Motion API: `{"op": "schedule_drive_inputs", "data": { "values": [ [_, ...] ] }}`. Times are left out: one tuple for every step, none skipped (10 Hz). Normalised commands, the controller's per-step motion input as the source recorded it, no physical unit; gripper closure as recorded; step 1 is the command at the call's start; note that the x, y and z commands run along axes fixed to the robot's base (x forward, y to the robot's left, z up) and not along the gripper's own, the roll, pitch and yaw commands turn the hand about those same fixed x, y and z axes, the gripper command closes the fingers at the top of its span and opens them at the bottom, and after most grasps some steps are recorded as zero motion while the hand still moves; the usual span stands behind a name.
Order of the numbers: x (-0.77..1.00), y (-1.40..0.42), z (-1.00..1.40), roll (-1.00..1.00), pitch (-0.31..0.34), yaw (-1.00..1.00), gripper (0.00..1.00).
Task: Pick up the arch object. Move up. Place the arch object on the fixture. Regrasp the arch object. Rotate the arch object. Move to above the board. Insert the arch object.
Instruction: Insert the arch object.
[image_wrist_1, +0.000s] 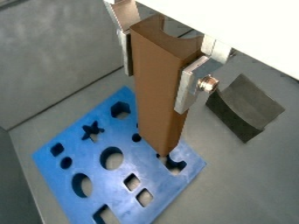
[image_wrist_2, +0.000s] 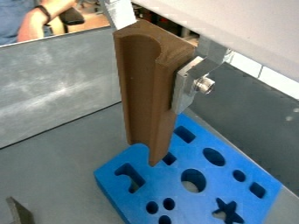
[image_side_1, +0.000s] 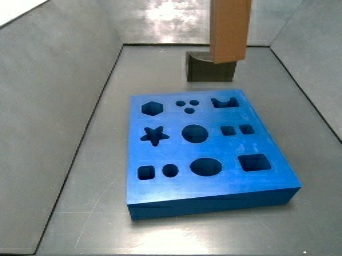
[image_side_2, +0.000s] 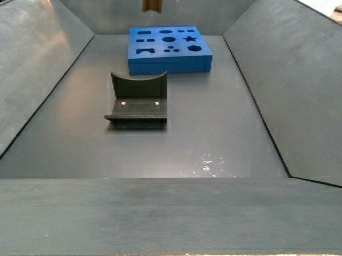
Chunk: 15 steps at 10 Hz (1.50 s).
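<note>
Item: arch object (image_wrist_1: 156, 87), orange-brown bar, hanging upright and clear above the board (image_wrist_1: 70, 171), lower end near the crown-like cutout (image_side_1: 223, 101), likely so it can drop straight in. Gripper (image_wrist_1: 163, 61): clamped on the bar's upper part, finger plates against opposite faces. Fixture (image_side_2: 138, 100): on the floor, well apart, unoccupied.

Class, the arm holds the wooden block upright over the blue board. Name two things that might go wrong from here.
1. The gripper holds the arch object only near its top, so the long part hanging below may swing or slip.
2. The block hangs above the board near its edge, by the crown-shaped cutout; a slightly misaligned descent might catch the rim instead of entering.
</note>
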Motion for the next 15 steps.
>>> {"op": "schedule_drive_inputs", "data": {
  "values": [
    [0.76,0.03,-0.19,0.12,-0.021,0.25,1.00],
    [0.76,0.01,-0.19,0.12,-0.020,0.25,1.00],
    [0.77,0.00,-0.23,0.14,-0.016,0.22,1.00],
    [0.75,-0.01,-0.21,0.22,-0.020,0.19,1.00],
    [0.77,-0.10,-0.23,0.29,0.000,0.13,1.00],
    [0.75,-0.20,-0.26,0.36,0.000,0.11,1.00],
    [0.77,-0.21,-0.27,0.36,0.000,0.10,1.00],
    [0.80,-0.24,-0.28,0.38,0.000,0.06,1.00],
    [0.83,-0.27,-0.29,0.41,0.000,0.02,1.00],
    [0.80,-0.11,-0.27,0.37,0.000,0.08,1.00],
    [0.81,-0.01,-0.24,0.36,0.001,0.12,1.00],
    [0.79,0.00,-0.27,0.47,0.069,0.08,1.00],
    [0.55,-0.01,-0.38,0.41,0.140,-0.03,1.00],
    [0.57,-0.02,-0.44,0.37,0.180,-0.18,1.00],
    [0.45,-0.06,-0.47,0.32,0.219,-0.27,1.00]
  ]
}}
